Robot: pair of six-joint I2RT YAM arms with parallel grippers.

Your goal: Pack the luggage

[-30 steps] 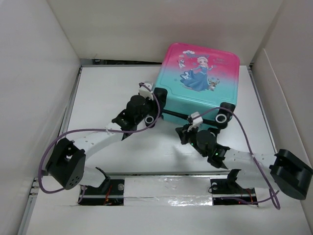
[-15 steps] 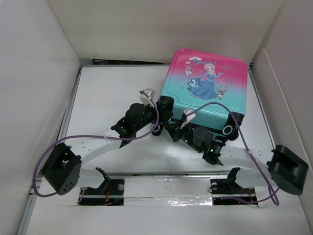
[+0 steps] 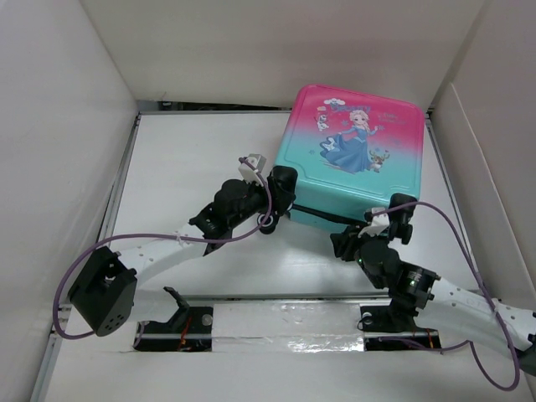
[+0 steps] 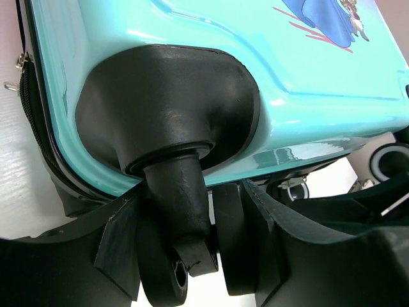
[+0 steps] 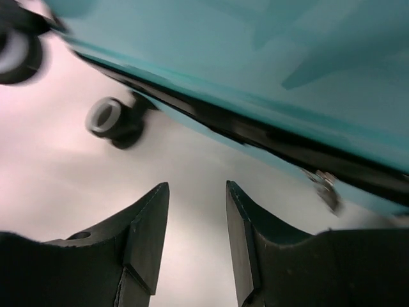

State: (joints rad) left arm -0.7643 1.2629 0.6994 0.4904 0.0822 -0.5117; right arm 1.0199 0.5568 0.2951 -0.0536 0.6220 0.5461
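Note:
The luggage lies flat at the back right of the table, pink at the far side and teal at the near side, print facing up. My left gripper is at its near left corner, shut on the black caster wheel there, with one finger on each side of the double wheel. In the left wrist view the teal shell fills the top and the left gripper holds the wheel below it. My right gripper is just off the luggage's near edge, beside the near right wheel. In its own view the right gripper stands open over bare table, under the teal shell.
White walls close in the table at the left, back and right. A taped strip runs along the near edge between the arm bases. A metal zipper pull hangs at the luggage's seam, and a small wheel shows underneath.
The luggage slid nearer and to the right. The right gripper opened and drew away toward the near right corner. The left gripper followed the luggage, still on the wheel.

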